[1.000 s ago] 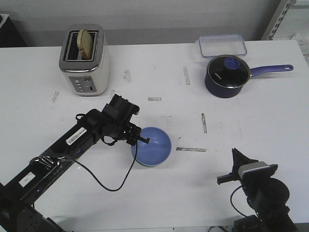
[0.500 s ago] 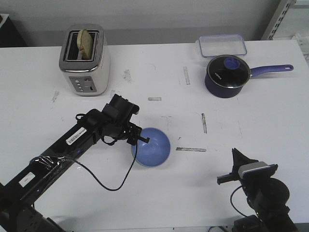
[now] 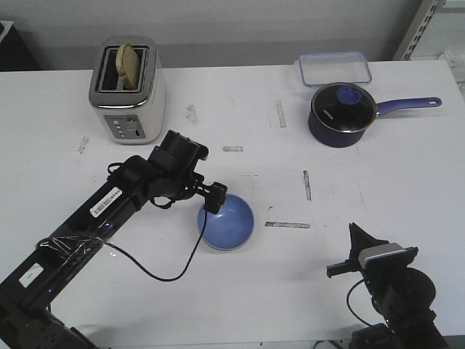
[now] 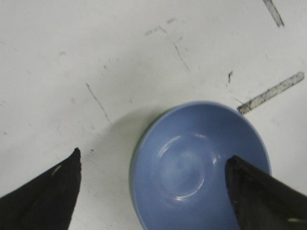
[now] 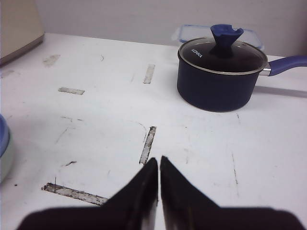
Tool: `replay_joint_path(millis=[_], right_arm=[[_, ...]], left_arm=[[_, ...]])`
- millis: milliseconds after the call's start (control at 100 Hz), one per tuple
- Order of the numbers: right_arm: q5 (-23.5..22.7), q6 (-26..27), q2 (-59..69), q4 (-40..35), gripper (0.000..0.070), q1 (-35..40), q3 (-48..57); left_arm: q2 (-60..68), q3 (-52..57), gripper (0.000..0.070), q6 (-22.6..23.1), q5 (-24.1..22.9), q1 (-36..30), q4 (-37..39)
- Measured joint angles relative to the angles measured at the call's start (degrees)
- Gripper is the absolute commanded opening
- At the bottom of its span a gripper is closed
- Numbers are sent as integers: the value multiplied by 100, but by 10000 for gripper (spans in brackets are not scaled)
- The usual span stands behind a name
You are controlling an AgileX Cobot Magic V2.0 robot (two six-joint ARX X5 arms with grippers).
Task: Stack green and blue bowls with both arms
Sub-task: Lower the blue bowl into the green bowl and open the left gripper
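Hovering released over the blue bowl (image 4: pixel 199 165) — nested in the green bowl (image 4: pixel 135 153) — left pincer (image 4: pixel 153 189); right pincer (image 5: pixel 158 165) clenched.

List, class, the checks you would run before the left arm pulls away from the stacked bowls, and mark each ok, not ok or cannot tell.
1. Blue bowl nested in green bowl: ok, green rim shows beneath.
2. Left gripper open: ok, fingers apart.
3. Fingers clear of the bowls: cannot tell.
4. Right gripper shut and parked away from them: ok.
5. Saucepan and toaster away from the bowls: ok.
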Motion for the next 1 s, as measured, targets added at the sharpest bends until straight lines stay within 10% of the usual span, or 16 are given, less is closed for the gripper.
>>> replay_joint_path(millis=[150,550,1000], right_arm=[[0,0,0,0,0,0,0],[0,0,0,2,0,0,0],[0,0,0,4,0,0,0]], left_arm=[[2,691,0,282,-511,59,-282],[-256,1582,1,887,-1215,675,-1021],[-2275,50,1,940,-1222,1941,409]])
